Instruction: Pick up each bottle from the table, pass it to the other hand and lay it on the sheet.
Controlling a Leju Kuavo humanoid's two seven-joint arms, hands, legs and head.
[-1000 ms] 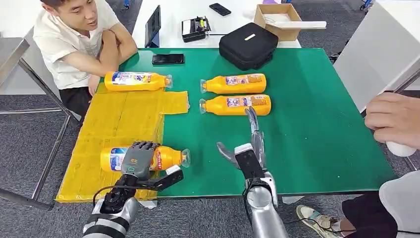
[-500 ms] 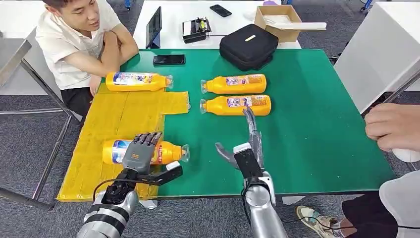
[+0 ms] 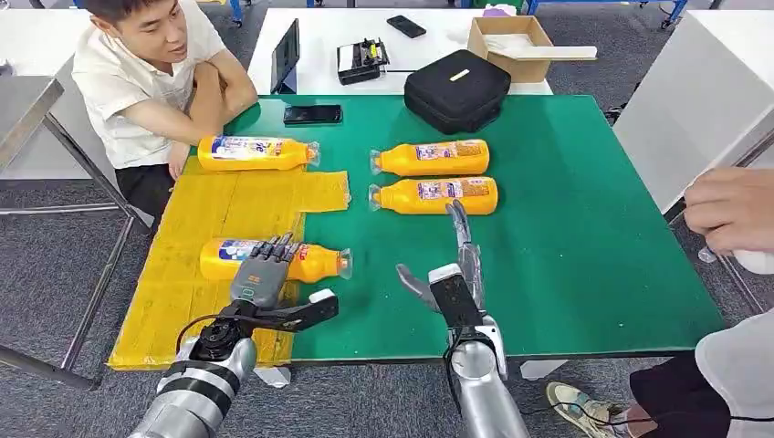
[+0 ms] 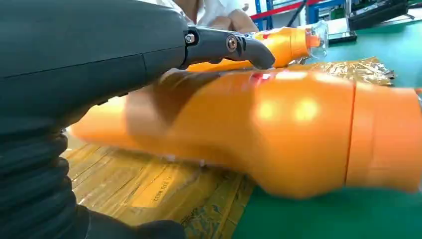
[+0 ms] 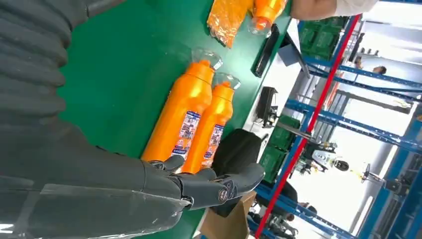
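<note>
- Head view gives you the left robot hand [image 3: 263,277] over the near bottle [image 3: 315,262], fingers lying across its middle and the thumb stretched out sideways, nearer you than the bottle. You cannot tell whether the fingers are gripping it or just resting on it.
- Your near bottle lies on its side, its base end on the yellow sheet [image 3: 210,219] and its clear cap out over the green worktop [image 3: 584,228].
- Left wrist view shows you the same orange bottle [image 4: 278,134] close up and blurred beside the hand, with a dark finger [image 4: 224,46] arched over it.
- You have a second bottle [image 3: 254,152] lying at the far edge of the sheet, cap toward the middle of the worktop, close to the arm of a seated person [image 3: 155,82].
- Your right robot hand [image 3: 456,269] holds nothing: fingers straight and spread, pointing away from you, thumb out to the side, above the green surface.
- Two more bottles lie side by side past that hand, well off the sheet: the nearer one [image 3: 434,195] just beyond the fingertips and the farther one [image 3: 431,157] behind it.
- Right wrist view shows you that pair [image 5: 196,119] parallel, caps the same way.
- You also have a black case [image 3: 456,88] and a phone [image 3: 312,114] at the far edge.
</note>
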